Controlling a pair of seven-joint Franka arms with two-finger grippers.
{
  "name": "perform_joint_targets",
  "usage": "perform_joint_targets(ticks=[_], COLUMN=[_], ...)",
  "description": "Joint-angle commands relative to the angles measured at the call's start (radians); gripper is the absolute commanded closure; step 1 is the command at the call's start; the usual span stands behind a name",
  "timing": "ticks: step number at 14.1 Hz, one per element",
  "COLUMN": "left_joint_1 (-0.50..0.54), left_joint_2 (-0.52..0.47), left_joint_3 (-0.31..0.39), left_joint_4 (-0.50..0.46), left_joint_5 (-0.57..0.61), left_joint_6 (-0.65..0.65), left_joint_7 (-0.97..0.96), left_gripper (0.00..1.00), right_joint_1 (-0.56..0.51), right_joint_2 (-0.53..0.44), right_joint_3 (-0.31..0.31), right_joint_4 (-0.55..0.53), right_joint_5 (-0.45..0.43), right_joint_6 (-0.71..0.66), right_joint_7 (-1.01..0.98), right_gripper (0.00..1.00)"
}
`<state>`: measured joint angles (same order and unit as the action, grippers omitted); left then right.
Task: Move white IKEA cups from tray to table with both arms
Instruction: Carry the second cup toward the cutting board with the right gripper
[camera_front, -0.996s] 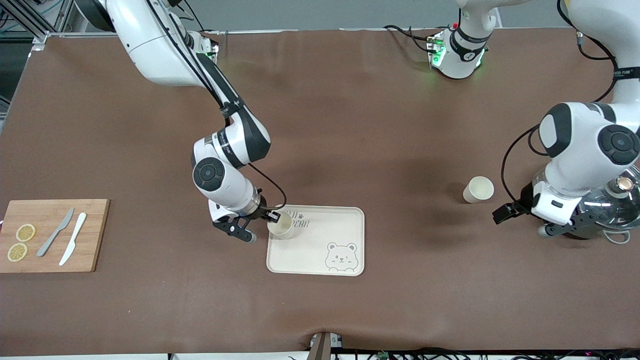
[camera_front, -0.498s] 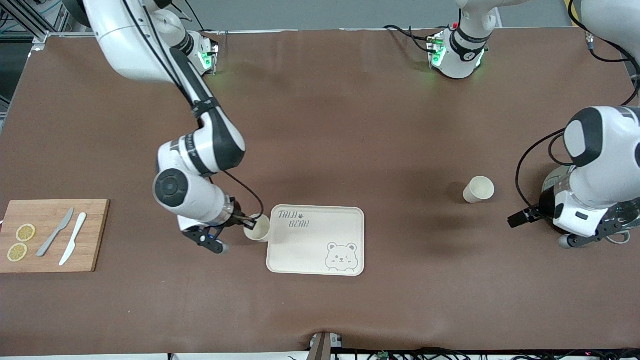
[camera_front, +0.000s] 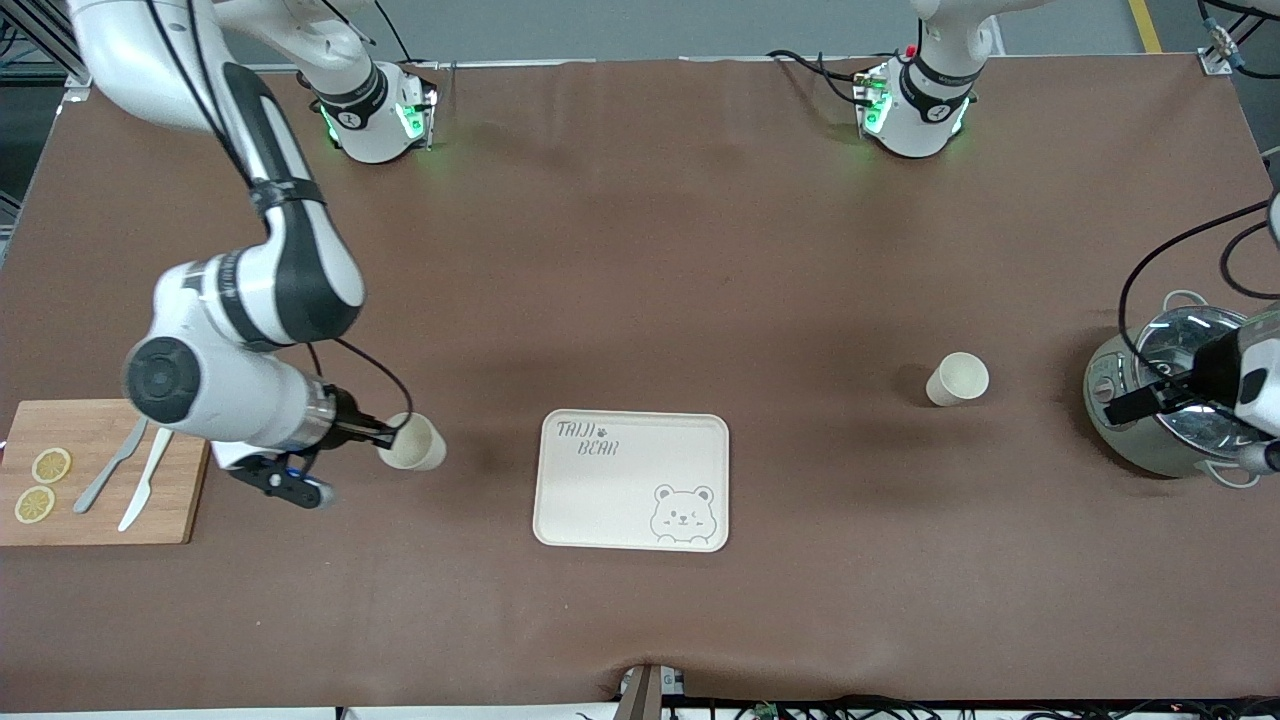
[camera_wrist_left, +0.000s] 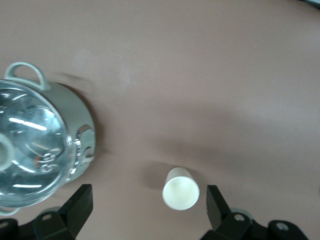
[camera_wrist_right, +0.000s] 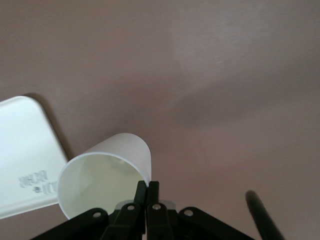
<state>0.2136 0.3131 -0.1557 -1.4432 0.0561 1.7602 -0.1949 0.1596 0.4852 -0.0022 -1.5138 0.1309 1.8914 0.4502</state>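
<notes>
The right gripper (camera_front: 385, 437) hung over bare brown matte tabletop (camera_front: 640, 250), between the cream rectangular bear-printed tray (camera_front: 632, 482) and the bamboo cutting board (camera_front: 105, 473) at the right arm's end of the table. Its fingers were pressed together on the rim wall of one small cream-white handleless tapered cup (camera_front: 412, 442), one finger inside the mouth and one outside, so the cup was carried tilted. The second white cup (camera_front: 957, 379) stood upright on the table toward the left arm's end, well apart from the tray, which held nothing. The left gripper (camera_wrist_left: 149, 209) was over the table beside that cup, fingers spread wide and holding nothing, close to a silver pot with a glass lid (camera_front: 1160, 400); that arm was moving up and away.

The cups looked light, thin-walled and stiff, with a smooth surface that could slip in a pinch. A rim grip such as this one seemed workable for so light a thing, though the tilt suggested it might rock on landing; it would probably need setting down base first before release.

In the front view the left arm was mostly cut off at the edge. The held cup's base could not be seen in the right wrist view, but it clearly cleared the table.
</notes>
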Motion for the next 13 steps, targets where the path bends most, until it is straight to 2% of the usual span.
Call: perform_joint_targets(ticks=[1,3,6,8,13], left_joint_1=[0.003,0.003,0.003,0.003,0.000], left_joint_2=[-0.077,-0.130,-0.199,-0.239,-0.250], left_joint_3=[-0.001,-0.001,-0.002,-0.005,-0.013], left_joint_4=[-0.003,-0.006,-0.016,-0.028,0.023], left_joint_5=[-0.004,-0.005,-0.019,-0.019,-0.004], left_joint_6=[-0.059,-0.109,-0.163,-0.183,-0.186], left_joint_7=[0.025,0.017,0.029,0.032,0.029], left_gripper=[0.00,0.00,0.00,0.00,0.00], right_joint_1=[-0.092,-0.149,-0.273,-0.316,-0.412], right_joint_2=[-0.121,-0.163,-0.168,-0.168,-0.162], right_joint_3=[0.021,0.019,0.021,0.021,0.021], right_joint_4=[-0.188,-0.253,-0.304,-0.325,-0.439], right_joint_5=[-0.011,-0.011,-0.011,-0.011,-0.011], right_joint_6=[0.020,0.022,0.040,0.060,0.172], right_joint_7=[-0.123,-0.227,-0.426,-0.501,-0.646], right_gripper=[1.00,1.00,1.00,1.00,1.00])
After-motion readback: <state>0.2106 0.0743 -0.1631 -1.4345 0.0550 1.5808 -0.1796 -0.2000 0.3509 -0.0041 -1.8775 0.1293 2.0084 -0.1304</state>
